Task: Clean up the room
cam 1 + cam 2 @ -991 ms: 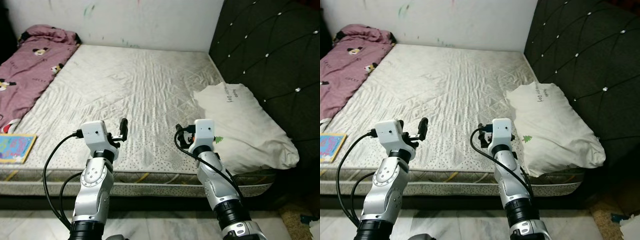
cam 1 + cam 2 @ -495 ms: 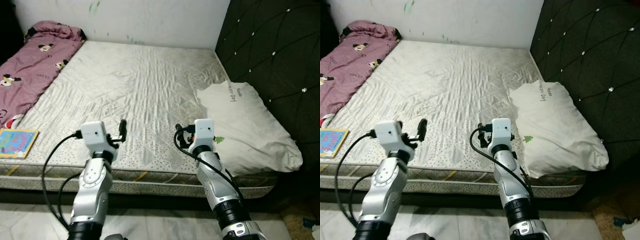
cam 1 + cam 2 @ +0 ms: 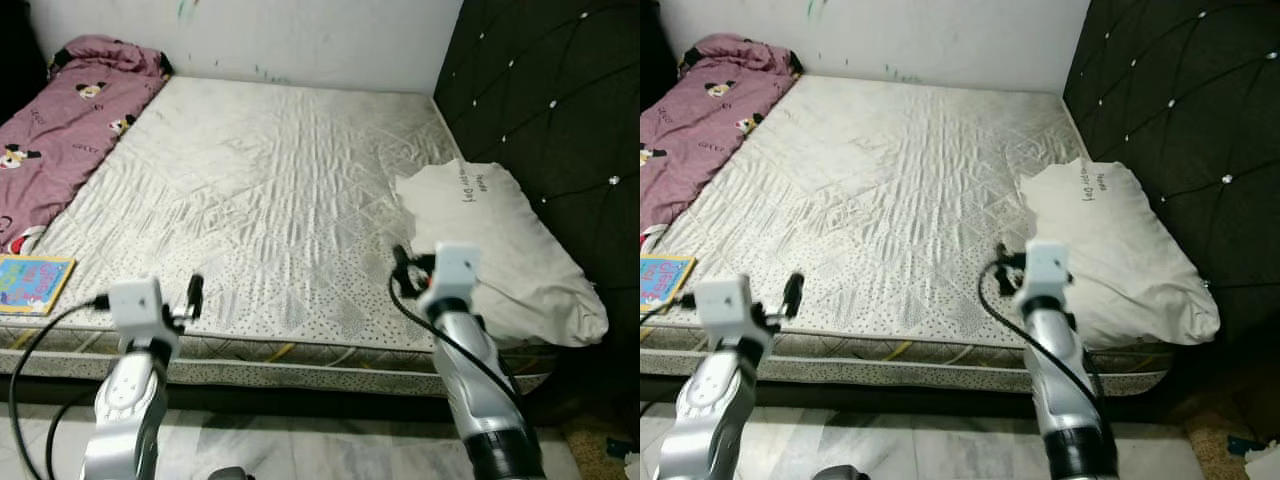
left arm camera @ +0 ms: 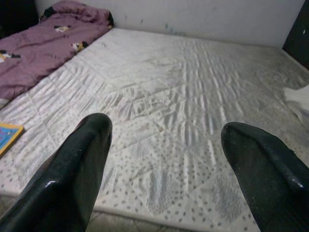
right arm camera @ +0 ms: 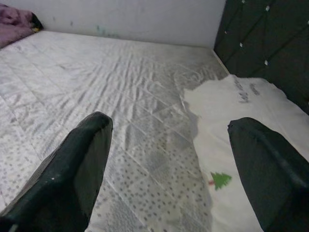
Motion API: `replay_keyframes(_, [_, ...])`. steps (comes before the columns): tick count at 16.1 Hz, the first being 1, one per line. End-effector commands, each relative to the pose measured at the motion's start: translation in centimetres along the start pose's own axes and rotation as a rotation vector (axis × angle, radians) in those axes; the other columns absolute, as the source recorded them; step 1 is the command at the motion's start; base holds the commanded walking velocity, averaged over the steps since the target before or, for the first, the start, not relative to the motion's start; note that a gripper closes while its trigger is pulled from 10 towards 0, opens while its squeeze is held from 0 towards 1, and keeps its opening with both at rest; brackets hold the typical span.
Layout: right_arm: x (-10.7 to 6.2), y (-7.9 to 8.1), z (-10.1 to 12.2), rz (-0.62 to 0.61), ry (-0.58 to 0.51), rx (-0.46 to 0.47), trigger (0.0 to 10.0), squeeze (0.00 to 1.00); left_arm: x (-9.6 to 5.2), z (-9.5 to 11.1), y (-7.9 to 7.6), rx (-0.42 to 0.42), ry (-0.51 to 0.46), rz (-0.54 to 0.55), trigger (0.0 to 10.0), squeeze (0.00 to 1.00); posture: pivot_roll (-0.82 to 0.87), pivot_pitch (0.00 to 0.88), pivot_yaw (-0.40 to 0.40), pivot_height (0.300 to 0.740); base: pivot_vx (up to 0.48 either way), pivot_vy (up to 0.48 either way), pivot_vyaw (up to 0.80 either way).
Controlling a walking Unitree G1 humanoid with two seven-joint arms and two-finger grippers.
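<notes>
While both pairs of long black fingers stand wide apart with nothing between them, the left gripper (image 4: pixel 164 159) and the right gripper (image 5: pixel 169 164) hover near the front edge of the bed, pointing out across it. In the left wrist view two black fingers frame the near side of the quilted, off-white bare mattress (image 3: pixel 270 190), whose front strip is speckled with small grey dots. In the right wrist view the fingers frame the mattress and the near end of a white rumpled pillow (image 3: pixel 500 250) printed with a small green tree and a line of dark handwriting.

From the head camera, the left silver arm (image 3: pixel 130 390) rises at the lower left, its gripper just over the mattress's front border, with a black cable looping beside it. The right silver arm (image 3: pixel 470 370) rises at the lower right, its wrist block close to the pillow's front corner.

That pillow lies on the right side of the mattress, against a black tufted headboard (image 3: pixel 560 110) studded with shiny buttons. Along the mattress's left side lies a pink-purple blanket with cartoon mouse prints (image 3: pixel 60 130), bunched up at the far corner by the white wall (image 3: pixel 300 35). A flat, colourful picture book (image 3: pixel 30 283) rests at the front left corner of the mattress, just beside the blanket's near end. Pale marbled floor tiles (image 3: pixel 300 450) show below the bed.
</notes>
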State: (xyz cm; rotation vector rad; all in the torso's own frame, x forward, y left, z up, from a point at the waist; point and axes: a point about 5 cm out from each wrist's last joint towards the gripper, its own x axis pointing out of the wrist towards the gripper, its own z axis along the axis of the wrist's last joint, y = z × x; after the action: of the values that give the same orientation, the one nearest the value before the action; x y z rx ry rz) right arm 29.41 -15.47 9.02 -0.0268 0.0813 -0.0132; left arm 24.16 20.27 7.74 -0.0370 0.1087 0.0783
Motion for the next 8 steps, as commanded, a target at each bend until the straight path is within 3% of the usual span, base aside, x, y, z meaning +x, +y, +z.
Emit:
replay_keyframes(1, [0.03, -0.57, 0.78, -0.033, -0.024, 0.006, 10.0, 0.00, 0.06, 0.49, -0.29, 0.016, -0.012, -0.025, 10.0, 0.00, 0.09, 0.000, -0.035, 0.740, 0.000, 0.000, 0.00])
replay_keyframes(8, [-0.15, -1.35, 1.29, -0.058, -0.020, -0.014, 10.0, 0.00, -0.13, 0.37, -0.02, 0.009, 0.007, -0.063, 10.0, 0.00, 0.09, 0.000, -0.024, 0.740, 0.000, 0.000, 0.00])
